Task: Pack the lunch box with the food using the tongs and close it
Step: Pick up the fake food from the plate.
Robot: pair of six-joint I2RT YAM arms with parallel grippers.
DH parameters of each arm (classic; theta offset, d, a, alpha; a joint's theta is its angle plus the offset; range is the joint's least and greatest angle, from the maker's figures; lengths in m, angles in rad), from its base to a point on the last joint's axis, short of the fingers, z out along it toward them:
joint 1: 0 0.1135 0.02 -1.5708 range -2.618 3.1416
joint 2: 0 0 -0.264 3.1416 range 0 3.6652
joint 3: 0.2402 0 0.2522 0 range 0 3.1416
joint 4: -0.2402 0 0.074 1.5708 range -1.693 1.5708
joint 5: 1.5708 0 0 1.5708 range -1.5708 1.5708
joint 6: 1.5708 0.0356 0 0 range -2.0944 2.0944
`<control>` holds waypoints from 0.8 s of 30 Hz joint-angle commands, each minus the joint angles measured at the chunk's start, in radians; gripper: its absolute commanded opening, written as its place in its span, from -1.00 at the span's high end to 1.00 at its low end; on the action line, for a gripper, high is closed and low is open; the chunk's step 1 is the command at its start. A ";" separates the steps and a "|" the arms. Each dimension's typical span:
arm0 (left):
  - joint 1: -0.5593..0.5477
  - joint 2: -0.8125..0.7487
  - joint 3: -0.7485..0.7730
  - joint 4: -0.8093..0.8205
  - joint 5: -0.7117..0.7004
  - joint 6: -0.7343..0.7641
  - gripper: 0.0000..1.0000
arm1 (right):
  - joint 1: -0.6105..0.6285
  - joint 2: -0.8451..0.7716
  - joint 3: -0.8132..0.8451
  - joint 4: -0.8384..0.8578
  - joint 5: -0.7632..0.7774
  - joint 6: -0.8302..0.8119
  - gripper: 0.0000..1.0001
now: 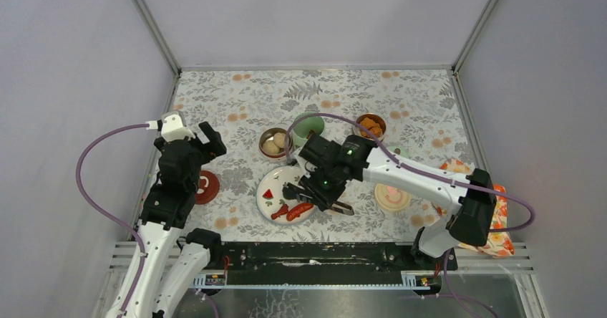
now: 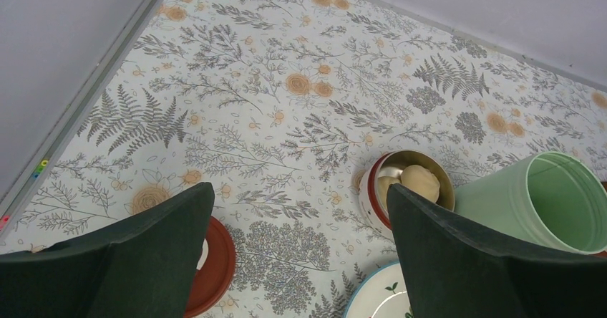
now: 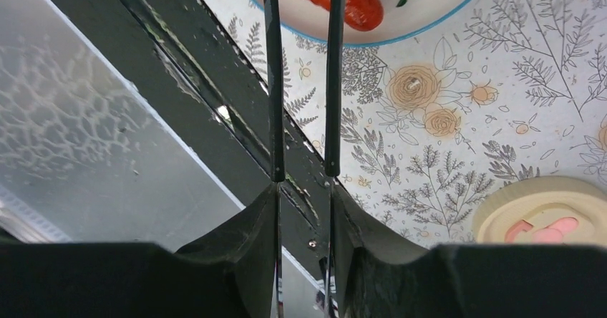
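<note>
Sausage and drumstick on plate; right gripper clamps tongs.

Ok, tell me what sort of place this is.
Probably a robot lab test booth: plain grey panel walls enclose it, the left arm and right arm sit on a rail, and a floral tablecloth covers the tabletop.

The left gripper is hanging wide open at the frame's left side; the right gripper is reaching to the centre, its jaws clamping narrowly.
</note>
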 commanded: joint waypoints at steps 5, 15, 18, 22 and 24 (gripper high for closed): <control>0.009 -0.011 -0.006 0.041 -0.060 -0.012 -0.97 | 0.183 0.092 0.122 -0.083 0.208 -0.078 0.28; 0.012 -0.005 0.001 0.018 -0.119 -0.028 -0.97 | 0.358 0.204 0.194 -0.142 0.430 -0.125 0.28; 0.015 -0.009 0.001 0.018 -0.128 -0.031 -0.97 | 0.396 0.231 0.207 -0.151 0.503 -0.124 0.27; 0.019 -0.008 0.001 0.015 -0.132 -0.033 -0.97 | 0.425 0.258 0.210 -0.160 0.572 -0.156 0.27; 0.019 -0.009 0.003 0.014 -0.132 -0.034 -0.97 | 0.436 0.269 0.204 -0.160 0.599 -0.161 0.27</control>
